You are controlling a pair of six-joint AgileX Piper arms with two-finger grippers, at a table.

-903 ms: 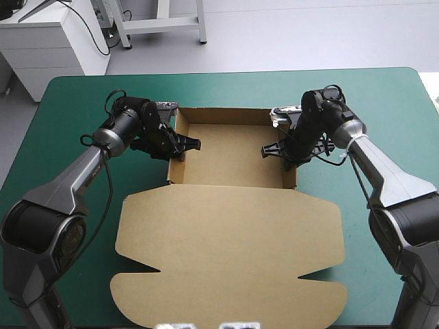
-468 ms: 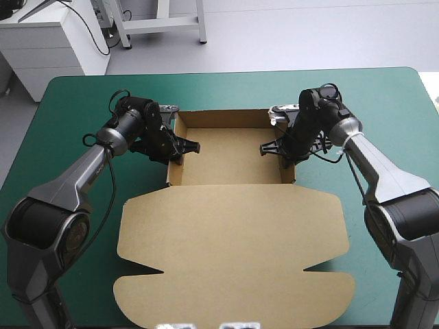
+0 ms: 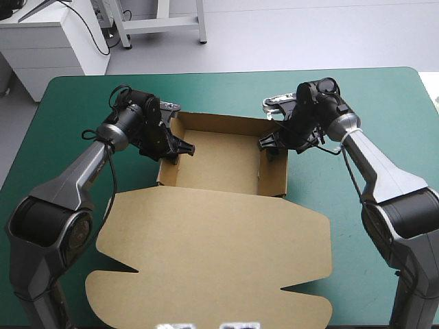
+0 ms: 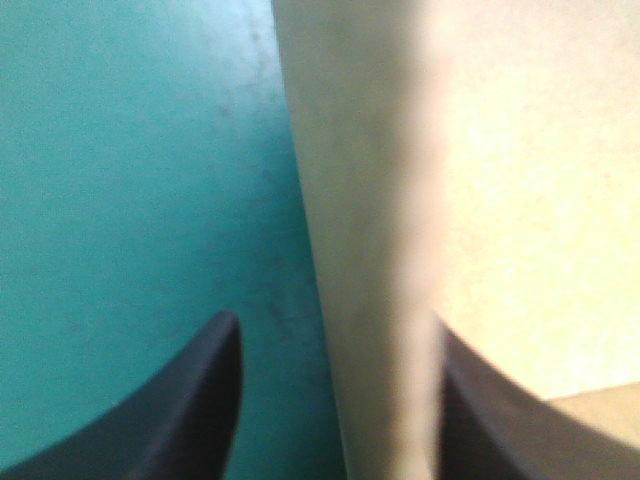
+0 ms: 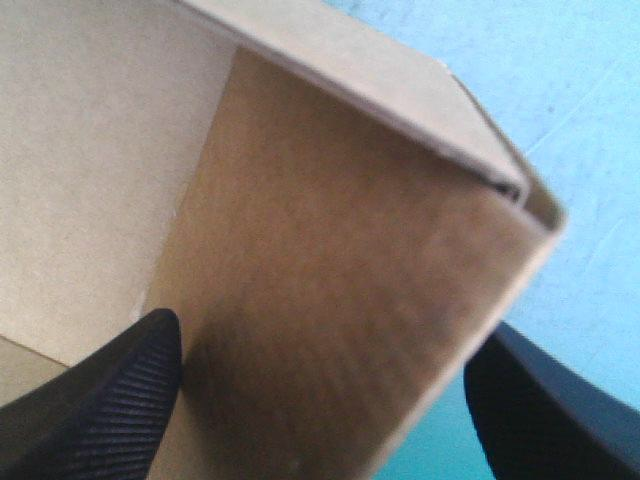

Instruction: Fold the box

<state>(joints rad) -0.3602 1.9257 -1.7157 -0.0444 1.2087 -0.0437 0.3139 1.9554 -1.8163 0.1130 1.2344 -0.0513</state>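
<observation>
Brown board covers a good chunk of the teal-green table (image 3: 384, 103). The box (image 3: 219, 161) sits toward the far side as an open tray, turned a little askew to the table's edges. Its big lid (image 3: 212, 253) lies flat on the near side, with a notch cut into each flank, and its nearest edge runs right down to where the overhead view ends.

The left gripper (image 3: 180, 149) is at the left wall (image 3: 167, 164) and the right gripper (image 3: 269, 145) is at the right wall (image 3: 274, 171), both near the tray's far end. From above the tips are just small dark shapes against the board, so you can't really sort out which finger sits on which side.

The wrist cameras help, sort of. On the left arm the two black fingers (image 4: 190, 400) stand apart with the upright wall between them: one is over the bare cover outside the box, with a strip of cover showing between it and the board, and the other is on the tray side. That inner finger looks like it's touching the wall, but it's too smeary to be sure.

On the right arm the fingers are spread wide (bases way out at the corners), straddling the wall, which fills nearly the whole gap. A corner of the tray shows just ahead, with a doubled edge of board on top. Neither pair is pinching anything.
</observation>
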